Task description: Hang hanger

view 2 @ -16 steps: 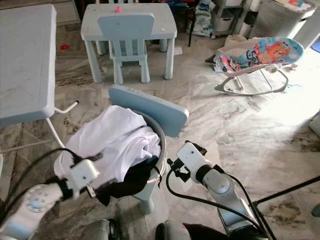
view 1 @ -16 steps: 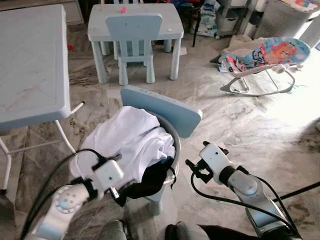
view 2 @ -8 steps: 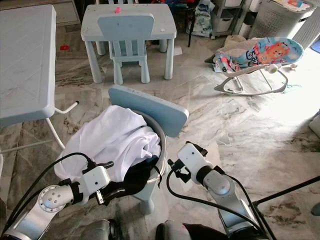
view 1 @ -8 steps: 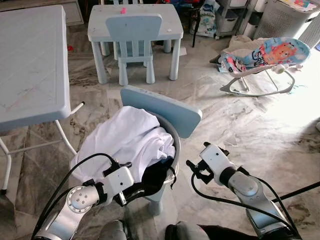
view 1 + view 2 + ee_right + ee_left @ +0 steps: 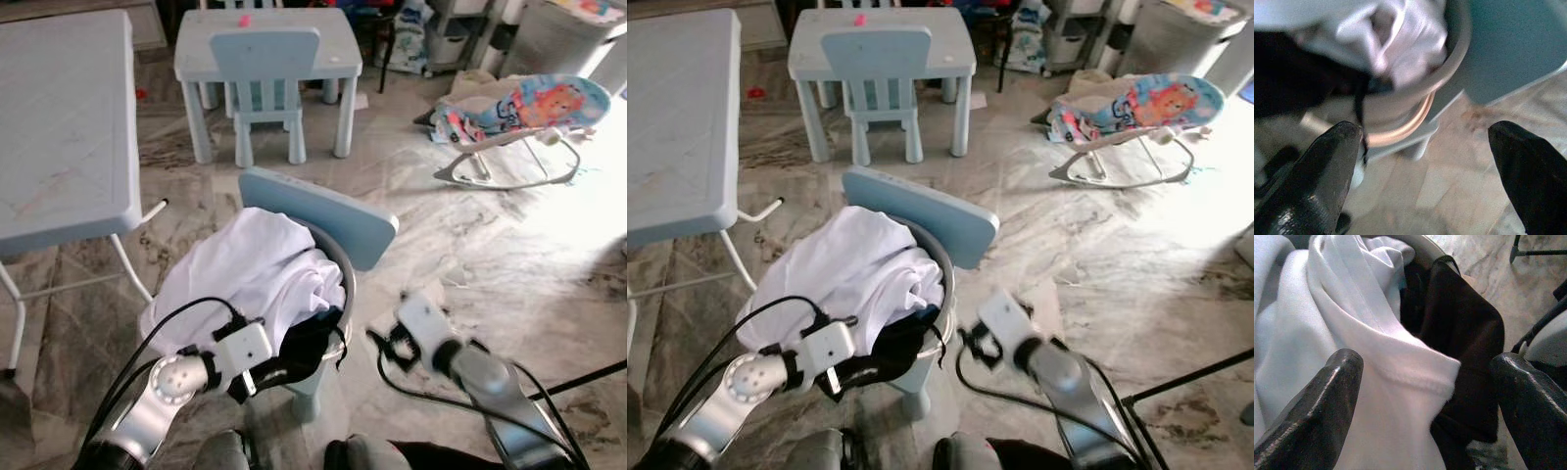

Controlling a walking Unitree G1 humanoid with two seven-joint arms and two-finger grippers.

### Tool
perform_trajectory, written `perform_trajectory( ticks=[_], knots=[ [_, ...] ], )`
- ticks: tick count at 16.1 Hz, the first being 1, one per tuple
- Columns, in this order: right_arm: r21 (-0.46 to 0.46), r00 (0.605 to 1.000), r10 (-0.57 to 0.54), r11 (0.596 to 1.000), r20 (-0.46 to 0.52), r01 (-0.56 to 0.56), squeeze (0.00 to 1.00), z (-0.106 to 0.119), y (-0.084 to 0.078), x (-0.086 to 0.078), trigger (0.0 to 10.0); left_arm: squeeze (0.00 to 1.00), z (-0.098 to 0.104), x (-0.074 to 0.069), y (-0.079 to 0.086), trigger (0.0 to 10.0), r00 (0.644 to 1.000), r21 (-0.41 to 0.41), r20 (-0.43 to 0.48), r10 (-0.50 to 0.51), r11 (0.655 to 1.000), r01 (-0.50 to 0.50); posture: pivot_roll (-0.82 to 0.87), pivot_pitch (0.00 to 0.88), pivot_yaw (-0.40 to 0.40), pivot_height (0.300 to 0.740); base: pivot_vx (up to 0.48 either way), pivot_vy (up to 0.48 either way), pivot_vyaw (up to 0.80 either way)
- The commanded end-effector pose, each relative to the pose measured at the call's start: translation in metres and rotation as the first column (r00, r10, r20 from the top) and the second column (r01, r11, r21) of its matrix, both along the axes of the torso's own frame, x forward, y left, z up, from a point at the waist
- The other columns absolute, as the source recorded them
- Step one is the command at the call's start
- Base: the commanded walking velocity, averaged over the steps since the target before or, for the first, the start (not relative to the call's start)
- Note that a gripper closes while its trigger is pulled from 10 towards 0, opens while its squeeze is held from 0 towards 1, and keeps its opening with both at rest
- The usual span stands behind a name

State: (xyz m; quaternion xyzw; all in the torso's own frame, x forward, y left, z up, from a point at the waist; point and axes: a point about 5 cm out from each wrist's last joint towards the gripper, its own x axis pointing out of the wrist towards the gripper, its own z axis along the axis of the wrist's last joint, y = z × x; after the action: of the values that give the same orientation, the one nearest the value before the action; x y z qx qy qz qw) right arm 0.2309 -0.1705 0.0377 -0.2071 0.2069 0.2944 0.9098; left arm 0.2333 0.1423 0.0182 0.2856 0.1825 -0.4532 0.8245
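Gaping L claw [image 5: 1425, 396] at white garment [image 5: 1352, 357].

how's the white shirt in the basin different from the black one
The white shirt is piled high, spilling over the basin's left rim; the black garment hangs low over the front edge. White covers most of the basin; black shows as a smaller patch. The left gripper, open, faces where both meet. Both are crumpled.

Floor [image 5: 509, 245]: polished veined marble, glossy. Chair [image 5: 323, 217]: smooth matt blue plastic. Basin [image 5: 1449, 68]: smooth grey plastic. White shirt [image 5: 1352, 333]: soft matt knit cloth with stitched hem. Black garment [image 5: 1464, 352]: matt cloth. Left tool [image 5: 1425, 396] fingers [image 5: 1327, 396]: dull, scuffed black.
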Motion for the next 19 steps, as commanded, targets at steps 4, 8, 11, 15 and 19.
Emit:
perform_trajectory(
  ticks=[4,8,11,15,19],
  knots=[
    [-0.011,1.0,-0.022,1.0,-0.009,0.022,0.0,0.0,-0.005,-0.002,10.0,0.0,-0.005,0.001,-0.006,10.0,1.0,0.012,0.002,-0.025,1.0,0.025,-0.1,0.121,-0.02,0.74,0.0,0.0,0.0],
    [-0.011,1.0,-0.017,1.0,-0.004,0.017,0.0,0.002,-0.002,0.0,10.0,0.0,-0.013,0.002,-0.001,3.4,1.0,0.056,-0.014,-0.007,0.998,0.008,-0.1,0.123,-0.019,0.74,0.0,0.0,0.0],
    [-0.019,1.0,-0.031,0.999,0.003,0.031,0.0,0.003,-0.006,0.0,10.0,0.0,-0.011,0.007,0.006,2.9,0.999,0.068,0.016,0.041,0.997,-0.042,-0.1,0.126,-0.019,0.74,0.0,0.0,0.0],
    [-0.019,1.0,-0.028,0.999,0.008,0.029,0.0,0.003,-0.004,0.001,10.0,0.0,-0.011,0.012,0.011,10.0,0.995,0.08,0.037,0.095,0.992,-0.098,-0.1,0.128,-0.02,0.74,0.0,0.0,0.0],
    [-0.027,0.999,-0.034,0.999,0.014,0.035,0.0,0.003,-0.006,0.002,10.0,0.0,-0.01,0.012,0.011,0.0,0.994,0.074,0.036,0.107,0.991,-0.109,-0.1,0.127,-0.02,0.74,0.0,0.0,0.0]
  ],
)
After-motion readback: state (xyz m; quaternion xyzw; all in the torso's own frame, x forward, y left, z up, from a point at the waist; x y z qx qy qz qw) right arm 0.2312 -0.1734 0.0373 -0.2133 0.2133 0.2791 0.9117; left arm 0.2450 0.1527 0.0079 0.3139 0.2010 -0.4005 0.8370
